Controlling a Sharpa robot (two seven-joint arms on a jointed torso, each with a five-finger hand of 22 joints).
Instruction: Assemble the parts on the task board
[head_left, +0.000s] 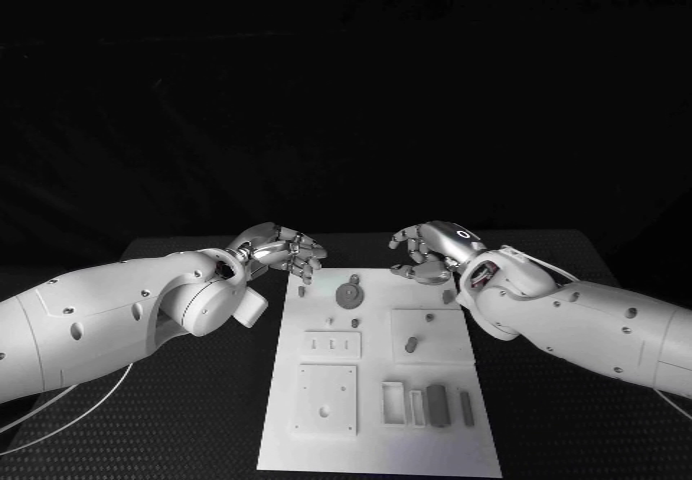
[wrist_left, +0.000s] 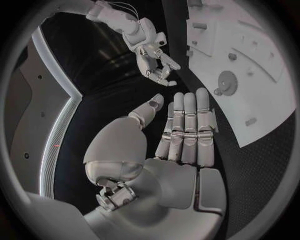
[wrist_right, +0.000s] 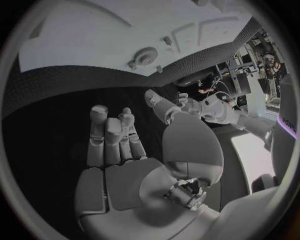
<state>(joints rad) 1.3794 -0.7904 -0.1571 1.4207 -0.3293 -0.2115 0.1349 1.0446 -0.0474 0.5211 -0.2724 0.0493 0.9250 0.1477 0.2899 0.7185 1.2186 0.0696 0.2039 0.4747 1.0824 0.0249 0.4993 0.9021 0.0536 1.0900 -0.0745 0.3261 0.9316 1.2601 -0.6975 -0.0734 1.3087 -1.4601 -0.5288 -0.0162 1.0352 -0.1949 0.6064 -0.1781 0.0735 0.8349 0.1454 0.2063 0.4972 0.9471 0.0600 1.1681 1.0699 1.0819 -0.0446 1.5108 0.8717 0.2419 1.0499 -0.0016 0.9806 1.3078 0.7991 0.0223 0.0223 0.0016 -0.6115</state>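
The white task board lies in the middle of the black table. A round grey part sits near its far end, a small peg stands mid-board, and several grey bars lie at the near right. My left hand hovers over the board's far left corner with its fingers apart and nothing in them. My right hand hovers over the far right corner, loosely curled and empty. The left wrist view shows my left hand with straight fingers, the board and the round part. My right hand is bare-palmed in the right wrist view.
Black table surface runs along both long sides of the board and beyond its far end. Square and slotted recesses mark the board's near half. In the right wrist view the board lies beyond the fingers.
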